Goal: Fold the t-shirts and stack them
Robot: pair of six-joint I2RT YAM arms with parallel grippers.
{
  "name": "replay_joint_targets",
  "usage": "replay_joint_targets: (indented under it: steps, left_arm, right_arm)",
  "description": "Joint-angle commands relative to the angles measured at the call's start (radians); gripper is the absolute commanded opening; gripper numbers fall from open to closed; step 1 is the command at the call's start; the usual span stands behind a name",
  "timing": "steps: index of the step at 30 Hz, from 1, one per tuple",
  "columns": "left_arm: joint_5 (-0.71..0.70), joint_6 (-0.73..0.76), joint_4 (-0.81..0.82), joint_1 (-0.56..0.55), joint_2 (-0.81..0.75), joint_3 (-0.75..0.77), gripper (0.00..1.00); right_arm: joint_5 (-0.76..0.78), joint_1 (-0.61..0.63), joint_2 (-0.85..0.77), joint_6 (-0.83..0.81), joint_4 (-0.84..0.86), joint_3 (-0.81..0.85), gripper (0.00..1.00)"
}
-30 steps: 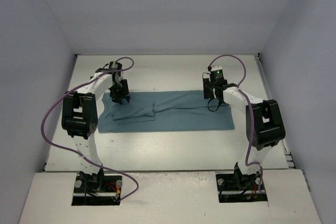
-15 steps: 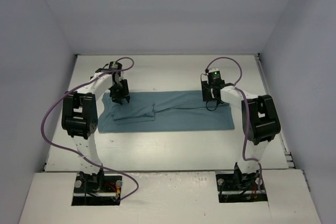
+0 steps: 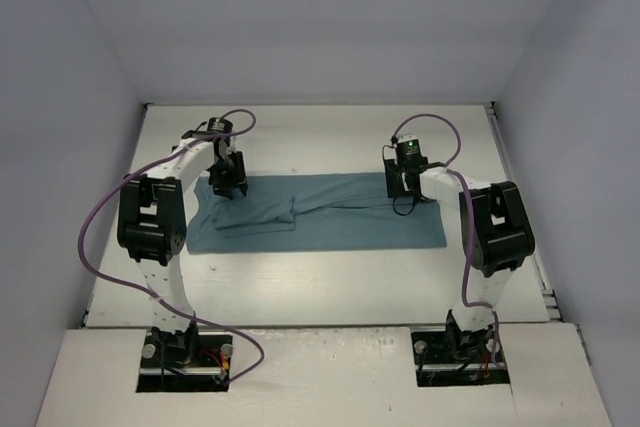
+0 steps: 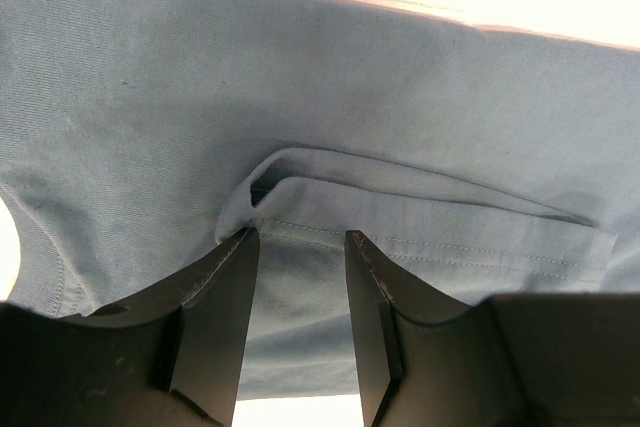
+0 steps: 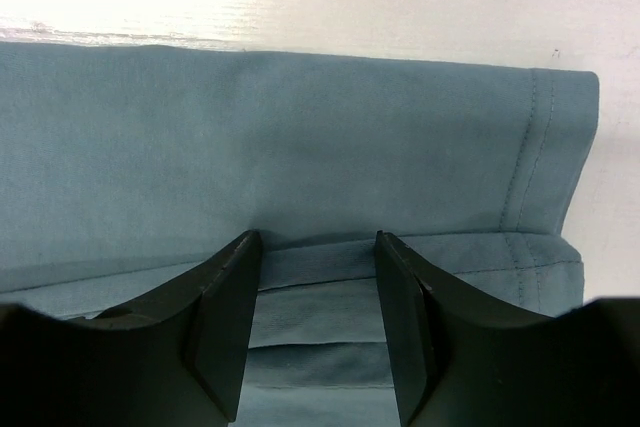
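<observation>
We've got the t-shirt (image 3: pixel 330 219) flat on the counter (image 3: pixel 320 282) mid-frame, long axis left-right. Left pincer (image 3: pixel 229 188) and right pincer (image 3: pixel 401 187) sit at its upper edge, one per end, jaws parted, nothing gripped.

1. T-shirt (image 3: pixel 330 215): teal cloth, soft fine knit, matt. Hems show neat rows of stitching. Folded layers lie smooth with slight creases.
2. Left tool (image 4: pixel 300 238) and right tool (image 5: pixel 318 237): both black, hard and plastic-looking, matt with a faint sheen, lightly scuffed.
3. Surface (image 3: pixel 320 282): white, smooth and hard, with small scratches and specks near the cloth.
4. Cables (image 3: pixel 81 239): purple, with a smooth, slightly glossy sheath.
</observation>
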Motion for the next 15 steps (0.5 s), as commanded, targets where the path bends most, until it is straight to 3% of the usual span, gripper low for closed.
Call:
replay_joint_targets:
  steps: [1, 15]
  left_arm:
    - [0.008, 0.012, 0.005, -0.006, -0.046, 0.040, 0.37]
    - [0.023, 0.007, 0.006, -0.006, -0.047, 0.041, 0.37]
  right_arm:
    - [0.001, -0.004, -0.092, 0.012, -0.007, -0.022, 0.45]
    - [-0.009, -0.004, -0.276, 0.073, -0.104, -0.142, 0.43]
